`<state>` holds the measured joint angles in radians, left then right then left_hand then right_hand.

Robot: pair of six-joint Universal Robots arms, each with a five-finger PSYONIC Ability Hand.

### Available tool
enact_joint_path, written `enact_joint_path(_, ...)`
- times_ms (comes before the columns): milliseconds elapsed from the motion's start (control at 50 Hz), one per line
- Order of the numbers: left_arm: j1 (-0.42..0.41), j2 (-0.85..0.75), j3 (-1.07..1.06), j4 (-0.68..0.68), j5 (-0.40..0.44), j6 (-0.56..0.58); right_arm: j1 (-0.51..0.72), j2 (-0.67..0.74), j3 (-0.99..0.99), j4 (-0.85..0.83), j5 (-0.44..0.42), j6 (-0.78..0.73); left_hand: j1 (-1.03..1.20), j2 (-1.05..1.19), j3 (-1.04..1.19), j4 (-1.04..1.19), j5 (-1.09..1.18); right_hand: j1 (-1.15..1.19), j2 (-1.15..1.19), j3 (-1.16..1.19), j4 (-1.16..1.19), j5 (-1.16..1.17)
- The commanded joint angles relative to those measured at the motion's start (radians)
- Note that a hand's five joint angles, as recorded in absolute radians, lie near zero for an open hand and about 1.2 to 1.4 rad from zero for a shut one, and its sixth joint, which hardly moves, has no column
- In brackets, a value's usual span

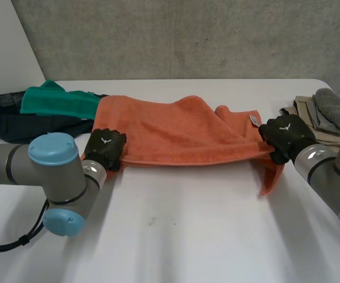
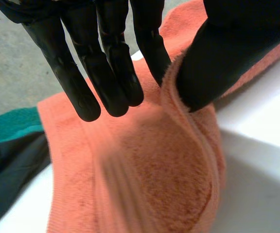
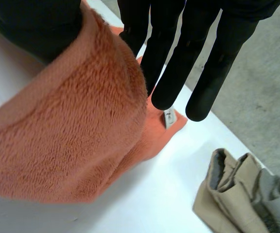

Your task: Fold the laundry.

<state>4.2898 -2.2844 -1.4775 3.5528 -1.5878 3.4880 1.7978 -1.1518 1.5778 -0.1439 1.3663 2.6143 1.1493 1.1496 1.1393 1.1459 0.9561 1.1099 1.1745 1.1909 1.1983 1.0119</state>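
On the towel (image 1: 176,132), at nine and three o'clock, my left hand (image 1: 105,147) and right hand (image 1: 285,137) pinch its edge. I'd lift level, keeping it taut.

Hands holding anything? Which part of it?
Both hold the orange towel: left hand pinches its near edge at the left end, right hand at the right end.

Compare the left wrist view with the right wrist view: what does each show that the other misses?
Left wrist view, not the right: the left hand pinching the orange towel by its edge between thumb and fingers, with a green cloth and a dark cloth beside it. Right wrist view, not the left: the right hand pinching the towel's other end, a white tag, and folded beige and grey clothes. Both: the towel and the white table.
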Motion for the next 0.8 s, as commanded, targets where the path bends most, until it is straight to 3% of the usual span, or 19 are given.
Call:
enact_joint_path(20,0.024,0.107,-0.056,0.006,-0.055,0.055,-0.003,-0.077,-0.041,0.069,-0.004,-0.014,0.247,0.247,0.257,0.250,0.266,0.286,0.222,0.205,0.198,0.210)
enact_joint_path(200,0.030,0.612,-0.167,-0.032,-0.064,0.094,-0.008,-0.246,-0.246,0.346,-0.016,-0.112,0.247,0.247,0.257,0.250,0.266,0.286,0.222,0.205,0.198,0.210)
enact_joint_path(320,0.041,0.737,-0.161,-0.149,-0.064,0.140,-0.011,-0.309,-0.369,0.513,-0.047,-0.178,0.247,0.247,0.257,0.250,0.266,0.286,0.222,0.205,0.198,0.210)
enact_joint_path(420,0.068,0.691,-0.181,-0.268,-0.047,0.207,-0.046,-0.284,-0.381,0.616,-0.061,-0.235,0.247,0.247,0.257,0.250,0.266,0.286,0.222,0.205,0.198,0.210)
enact_joint_path(460,0.077,0.596,-0.193,-0.297,-0.037,0.236,-0.069,-0.217,-0.380,0.635,-0.052,-0.278,0.247,0.247,0.257,0.250,0.266,0.286,0.222,0.205,0.198,0.210)
enact_joint_path(600,0.130,0.326,-0.092,-0.232,-0.035,0.304,-0.064,-0.043,-0.430,0.623,-0.038,-0.295,0.247,0.247,0.257,0.250,0.266,0.286,0.222,0.205,0.198,0.210)
enact_joint_path(680,0.147,0.208,0.040,-0.181,-0.032,0.359,-0.058,0.062,-0.496,0.523,-0.012,-0.246,0.247,0.247,0.257,0.250,0.266,0.286,0.222,0.205,0.198,0.210)
enact_joint_path(800,0.137,0.111,0.327,-0.013,-0.011,0.387,-0.049,0.150,-0.653,0.164,0.108,-0.194,0.247,0.247,0.257,0.250,0.266,0.286,0.222,0.205,0.198,0.210)
